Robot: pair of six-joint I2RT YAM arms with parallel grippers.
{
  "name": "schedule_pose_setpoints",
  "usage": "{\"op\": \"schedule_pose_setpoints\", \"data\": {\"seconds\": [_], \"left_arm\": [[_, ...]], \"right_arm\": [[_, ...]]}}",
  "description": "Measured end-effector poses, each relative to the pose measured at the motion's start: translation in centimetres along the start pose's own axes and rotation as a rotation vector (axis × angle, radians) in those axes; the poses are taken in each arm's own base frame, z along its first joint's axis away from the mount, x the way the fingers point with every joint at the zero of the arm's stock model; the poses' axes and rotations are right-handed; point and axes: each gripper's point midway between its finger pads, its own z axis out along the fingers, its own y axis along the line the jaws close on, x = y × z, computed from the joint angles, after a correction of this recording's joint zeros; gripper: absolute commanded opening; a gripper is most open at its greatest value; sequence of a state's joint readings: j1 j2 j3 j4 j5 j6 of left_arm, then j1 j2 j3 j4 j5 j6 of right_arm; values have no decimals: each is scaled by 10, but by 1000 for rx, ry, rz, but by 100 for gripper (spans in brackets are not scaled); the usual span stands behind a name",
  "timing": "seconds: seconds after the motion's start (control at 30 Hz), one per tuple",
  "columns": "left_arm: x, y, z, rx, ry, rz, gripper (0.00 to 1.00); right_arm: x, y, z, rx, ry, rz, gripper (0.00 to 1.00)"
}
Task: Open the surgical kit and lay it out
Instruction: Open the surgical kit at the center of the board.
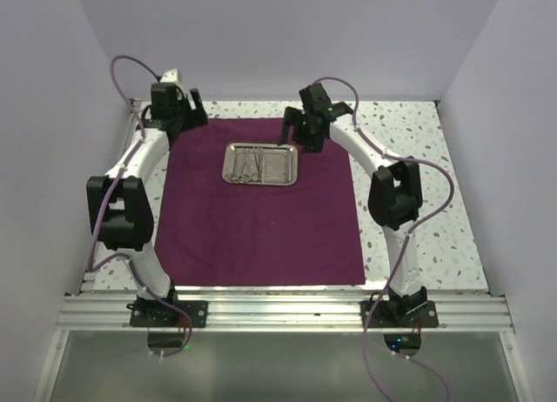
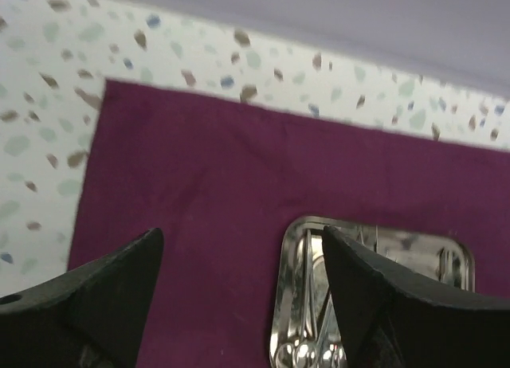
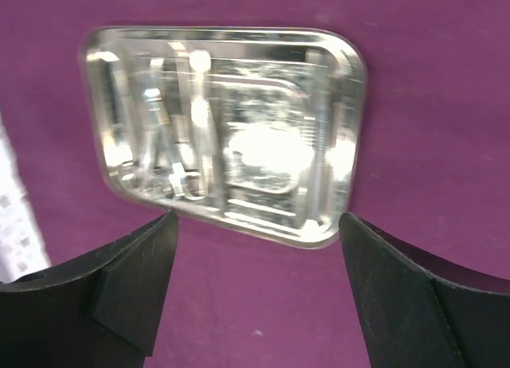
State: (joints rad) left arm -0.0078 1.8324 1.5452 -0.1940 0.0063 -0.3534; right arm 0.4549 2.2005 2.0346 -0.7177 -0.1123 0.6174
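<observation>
Though the dark maroon cloth (image 1: 261, 224) lies spread, silver instruments (image 1: 246, 164) sit unlaid in the shiny steel tray (image 1: 281, 165); my left gripper (image 2: 241, 242) and right gripper (image 3: 259, 223) gape empty.

The left hand (image 2: 241, 248) hung wide-spread above the maroon cloth (image 2: 239, 161), one finger partly hiding the steel tray (image 2: 280, 304); speckled tabletop (image 2: 40, 105) edged the cloth.

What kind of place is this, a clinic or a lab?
Probably a robotics lab, not a clinic: two robot arms bolted to an aluminium rail, plain walls boxing in a speckled table, and a steel tray on maroon cloth.
</observation>
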Motion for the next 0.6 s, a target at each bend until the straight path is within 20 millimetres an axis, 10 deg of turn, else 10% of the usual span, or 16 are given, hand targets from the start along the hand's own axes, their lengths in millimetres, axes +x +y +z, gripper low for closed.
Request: {"op": "schedule_pose_setpoints", "data": {"seconds": [0.27, 0.6], "left_arm": [[157, 19, -13, -40, 373, 33, 68], [194, 45, -41, -127, 428, 44, 57]], "right_arm": [[15, -53, 15, 195, 64, 22, 69], [29, -71, 41, 250, 112, 11, 39]]}}
